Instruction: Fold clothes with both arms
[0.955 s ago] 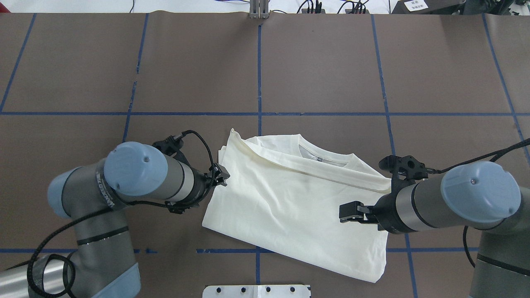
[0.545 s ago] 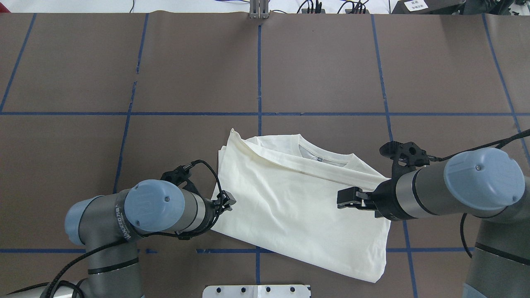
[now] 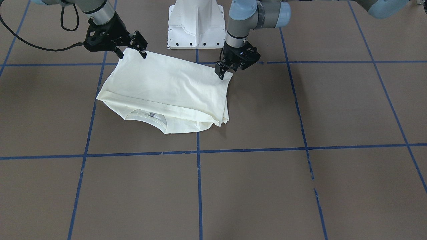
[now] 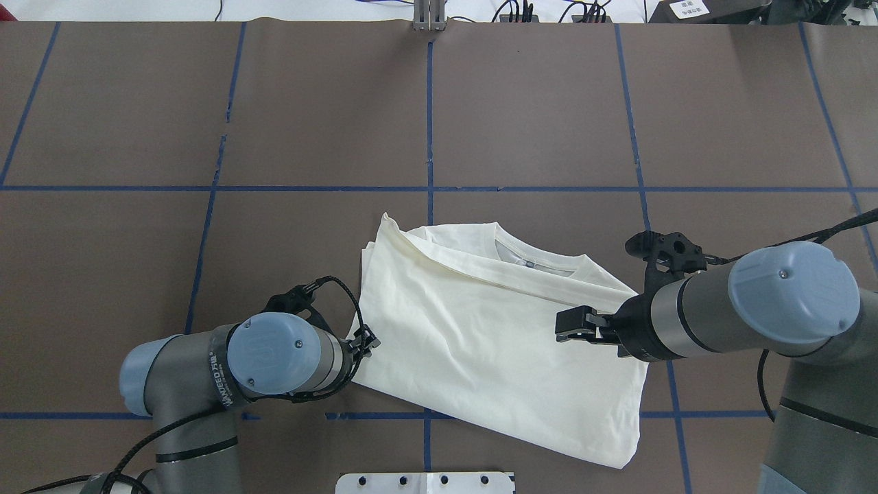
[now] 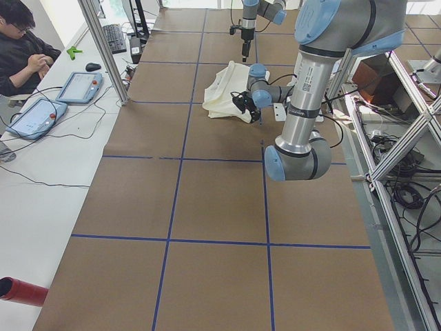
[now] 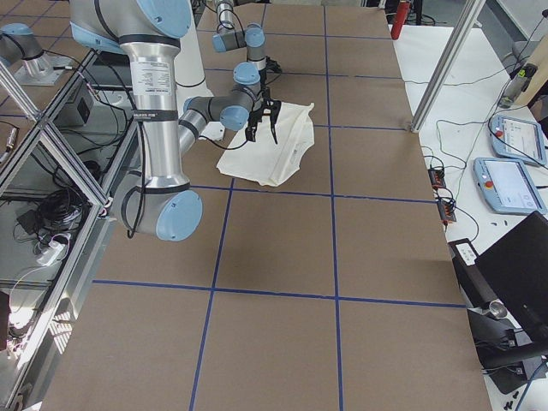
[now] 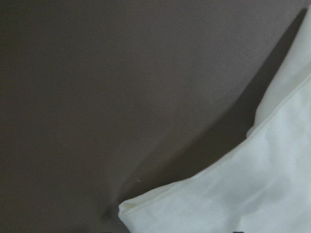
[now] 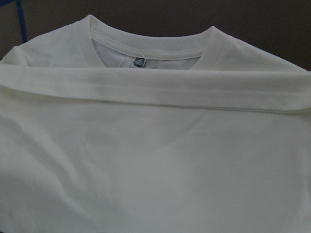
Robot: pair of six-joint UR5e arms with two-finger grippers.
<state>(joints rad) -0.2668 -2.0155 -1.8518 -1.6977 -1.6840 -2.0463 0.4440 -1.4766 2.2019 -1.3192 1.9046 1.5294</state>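
Observation:
The clothes are one cream shirt [image 4: 494, 343], folded and lying flat with its front up and its collar [image 4: 535, 257] toward the far side. No print shows. My left gripper [image 4: 369, 341] sits low at the shirt's left edge near the front corner [image 3: 229, 76], and looks open. The left wrist view shows only that corner [image 7: 214, 204] on the brown table. My right gripper [image 4: 569, 328] hovers open over the shirt's right part, fingers [image 3: 144, 53] spread wide with nothing between them. The right wrist view looks down on the shirt [image 8: 155, 160] and its neck label.
The brown table [image 4: 309, 123] is marked by blue tape lines. The white pedestal base [image 3: 195, 23] stands just in front of the shirt. A seated person [image 5: 21, 48] and tablets [image 5: 79, 86] are at a side bench beyond the table's far edge.
My left gripper slid toward the robot along the shirt's left edge, down to its front corner. My right gripper drifted slightly left and away. The shirt lies unchanged.

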